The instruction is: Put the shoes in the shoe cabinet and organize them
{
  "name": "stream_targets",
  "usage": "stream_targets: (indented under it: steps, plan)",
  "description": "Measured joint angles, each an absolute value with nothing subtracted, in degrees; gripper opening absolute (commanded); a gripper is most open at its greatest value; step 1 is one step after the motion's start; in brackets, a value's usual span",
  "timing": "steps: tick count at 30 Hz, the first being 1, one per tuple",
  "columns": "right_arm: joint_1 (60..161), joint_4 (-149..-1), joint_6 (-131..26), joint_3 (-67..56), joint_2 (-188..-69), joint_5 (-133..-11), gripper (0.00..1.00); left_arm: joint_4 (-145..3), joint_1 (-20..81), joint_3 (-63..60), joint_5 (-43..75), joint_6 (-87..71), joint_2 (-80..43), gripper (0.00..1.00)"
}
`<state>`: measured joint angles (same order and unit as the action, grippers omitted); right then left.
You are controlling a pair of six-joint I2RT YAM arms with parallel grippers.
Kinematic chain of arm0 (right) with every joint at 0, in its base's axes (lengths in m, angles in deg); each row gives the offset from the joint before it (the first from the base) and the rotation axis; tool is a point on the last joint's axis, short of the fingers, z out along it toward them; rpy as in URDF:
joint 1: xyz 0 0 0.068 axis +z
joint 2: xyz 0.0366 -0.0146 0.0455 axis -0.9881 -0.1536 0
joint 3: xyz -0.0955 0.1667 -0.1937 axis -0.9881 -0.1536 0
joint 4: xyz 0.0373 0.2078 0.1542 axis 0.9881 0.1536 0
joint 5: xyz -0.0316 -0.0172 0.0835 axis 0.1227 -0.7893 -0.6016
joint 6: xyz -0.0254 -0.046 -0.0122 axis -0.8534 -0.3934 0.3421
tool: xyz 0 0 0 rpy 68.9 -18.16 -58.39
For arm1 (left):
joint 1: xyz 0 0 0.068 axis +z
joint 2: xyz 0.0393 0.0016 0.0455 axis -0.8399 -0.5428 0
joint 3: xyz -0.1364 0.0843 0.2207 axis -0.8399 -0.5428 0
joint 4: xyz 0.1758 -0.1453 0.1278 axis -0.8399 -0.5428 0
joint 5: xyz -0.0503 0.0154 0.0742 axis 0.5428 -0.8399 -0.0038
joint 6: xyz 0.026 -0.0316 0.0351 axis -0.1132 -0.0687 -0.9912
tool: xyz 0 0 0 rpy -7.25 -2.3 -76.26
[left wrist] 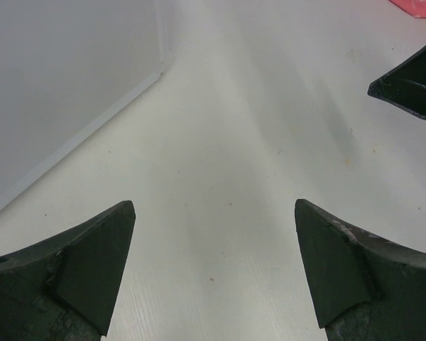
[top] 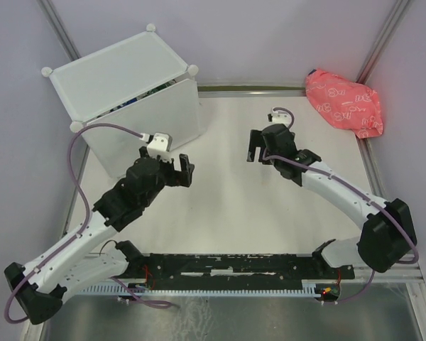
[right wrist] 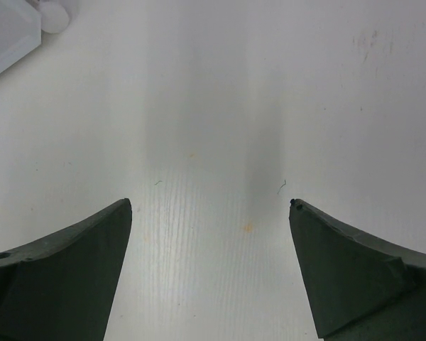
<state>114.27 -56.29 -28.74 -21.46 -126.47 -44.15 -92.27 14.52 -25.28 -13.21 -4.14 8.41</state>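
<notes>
Top view: the shoe cabinet (top: 128,78) stood at upper left of the table (top: 227,206), white, with no label legible. Coloured slivers (top: 160,88), blue and green, showed under its top panel, too small to identify. The left gripper (top: 183,170) hung just beside the cabinet's front lower corner, with its jaws apart and nothing between them. The right gripper (top: 254,145) hung right of centre, its jaws likewise wide apart over bare table. The pink bag (top: 344,103) lay at upper right, and its white print was unreadable.
</notes>
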Motion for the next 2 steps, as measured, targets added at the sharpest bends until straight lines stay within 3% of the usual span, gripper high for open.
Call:
stream_targets:
  steps: [2]
  plan:
    - [114.3,-56.1,-28.9,-21.5,-125.8,-44.5,0.99,-92.3,14.5,-26.5,-13.2,-4.1,10.0,0.99]
